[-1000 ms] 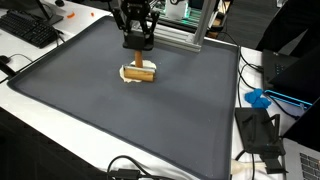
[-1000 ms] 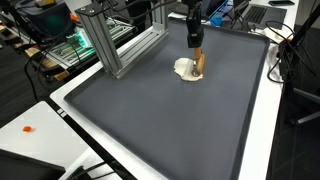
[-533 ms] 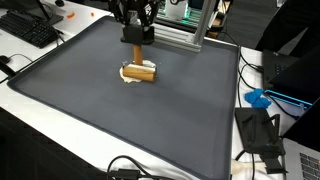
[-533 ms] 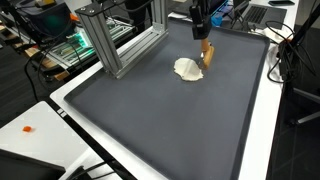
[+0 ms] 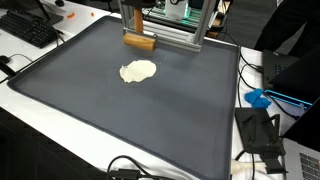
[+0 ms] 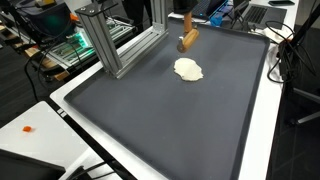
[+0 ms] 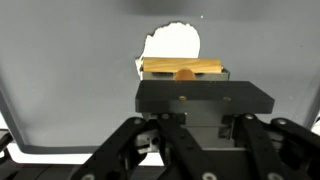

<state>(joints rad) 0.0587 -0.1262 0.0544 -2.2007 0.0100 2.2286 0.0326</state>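
Note:
My gripper (image 5: 137, 34) hangs high over the far part of the dark mat (image 5: 120, 125), shut on a small wooden roller (image 5: 140, 42). Most of the gripper is cut off by the top edge in both exterior views. The roller (image 6: 187, 41) hangs in the air, apart from the flat cream patch (image 6: 188, 69) lying on the mat (image 6: 170, 130). In the wrist view the roller (image 7: 165, 67) sits crosswise in the gripper (image 7: 186, 76), with the cream patch (image 7: 172, 42) far below it. The cream patch (image 5: 138, 71) lies uncovered.
An aluminium frame (image 5: 185, 35) stands along the mat's far edge, close to the gripper; its post (image 6: 110, 45) shows from the side. A keyboard (image 5: 30, 28), a blue object (image 5: 258, 98) and black cables (image 5: 255, 135) lie off the mat on white tables.
The gripper has risen with the wooden roller, lifting it off the cream patch and carrying it up toward the frame. The cream patch has stayed on the mat.

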